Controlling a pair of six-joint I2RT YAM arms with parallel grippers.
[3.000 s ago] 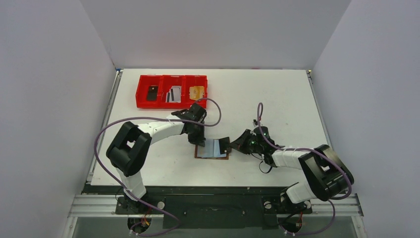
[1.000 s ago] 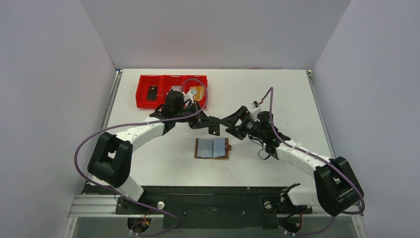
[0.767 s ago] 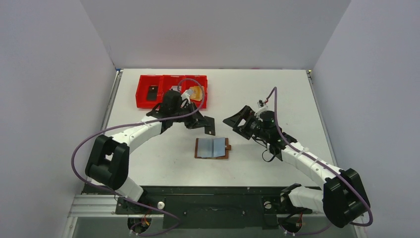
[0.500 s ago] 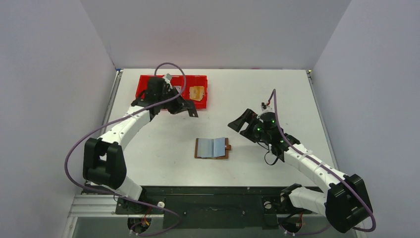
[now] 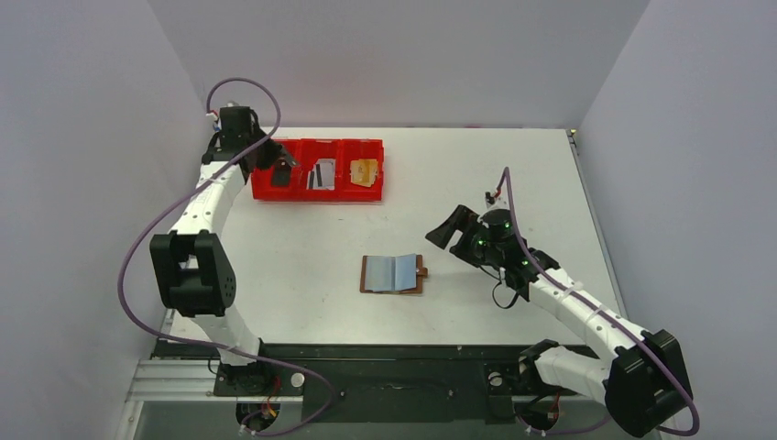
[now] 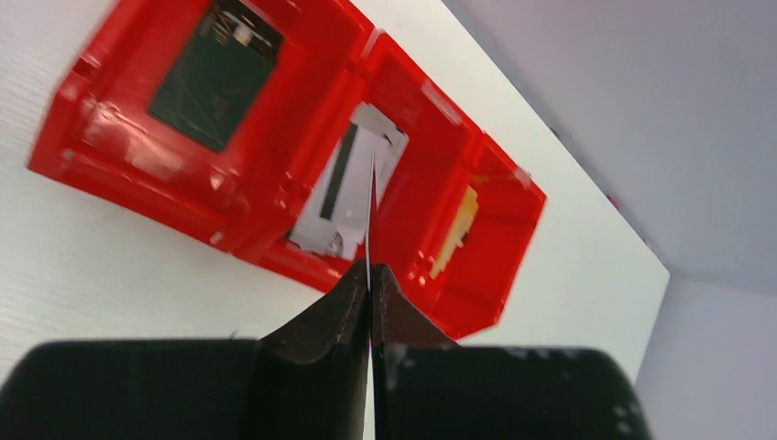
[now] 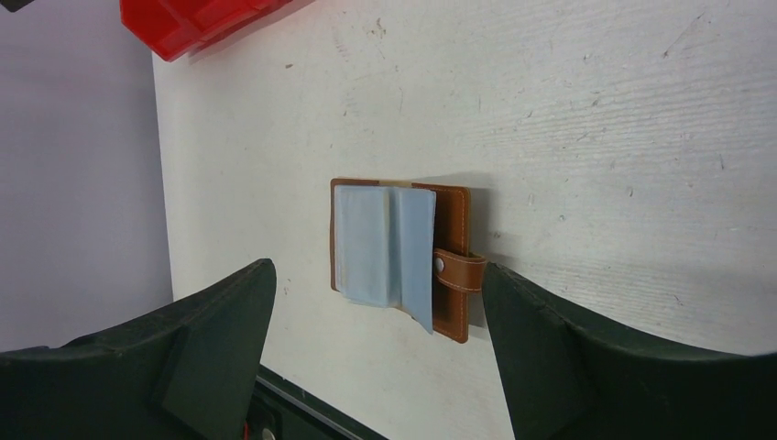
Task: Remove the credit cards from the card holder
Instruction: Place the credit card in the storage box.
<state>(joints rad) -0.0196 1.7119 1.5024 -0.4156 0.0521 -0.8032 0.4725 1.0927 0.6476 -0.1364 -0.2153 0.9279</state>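
The brown card holder lies open on the table, grey-blue pockets up and strap tab to the right; no card shows in its pockets. My left gripper hangs over the left end of the red tray, shut on one thin credit card seen edge-on between its fingertips. Other credit cards lie in the tray: a dark one, silver striped ones and an orange one. My right gripper hovers to the right of the holder, open wide and empty.
The red three-compartment tray stands at the back left of the white table. Grey walls close in the table on both sides and behind. The black front rail runs just below the holder in the right wrist view.
My left arm has swung from the table's middle to the tray's left end, carrying the card. My right gripper has risen, its jaws much wider.
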